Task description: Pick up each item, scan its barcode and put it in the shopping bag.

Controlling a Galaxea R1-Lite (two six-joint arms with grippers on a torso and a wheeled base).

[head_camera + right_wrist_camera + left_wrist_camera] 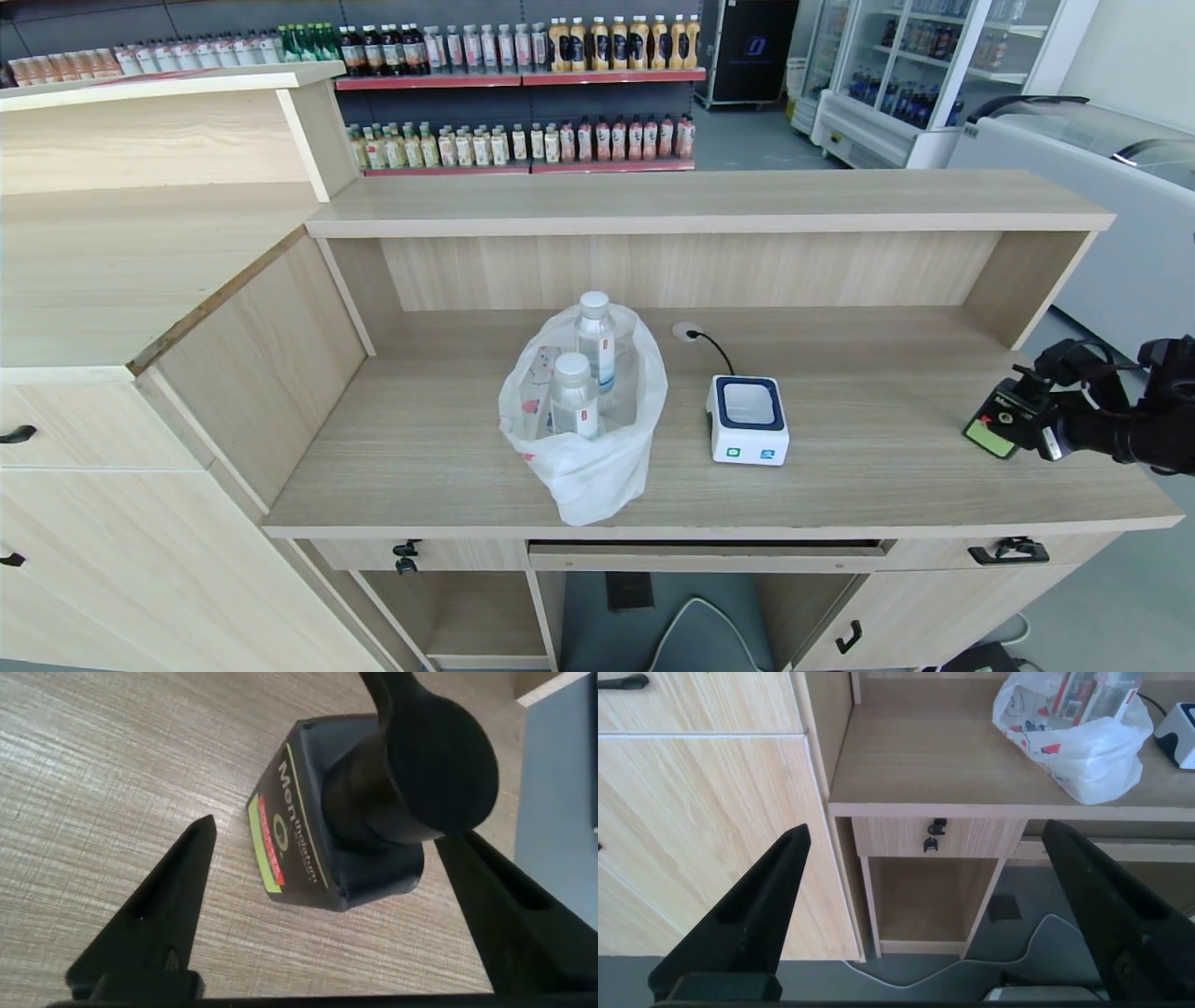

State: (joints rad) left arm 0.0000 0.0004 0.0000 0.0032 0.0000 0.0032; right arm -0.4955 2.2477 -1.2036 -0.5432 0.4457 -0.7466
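Left pincer (926,829) hangs with its fingers wide apart, far to the left of the scanner (747,420) and out in front of the surface (887,485), facing a drawer (887,835) with a key in its lock. A white plastic bag (583,476) stands just left of the scanner, near it but apart from it. Inside the bag two clear bottles with white caps stand upright: a shorter one (573,397) in front and a taller one (596,345) behind it. The scanner itself is a white box with a dark-framed window on top, and a black cable (717,353) runs from its back to a hole in the surface. Well to the right of the scanner, near the surface's right edge, is a black bottle (999,422) with a green and red label and a round dark cap. The right pincer (332,831) is there, its fingers spread open on both sides of this bottle. Whether they touch it I cannot tell.
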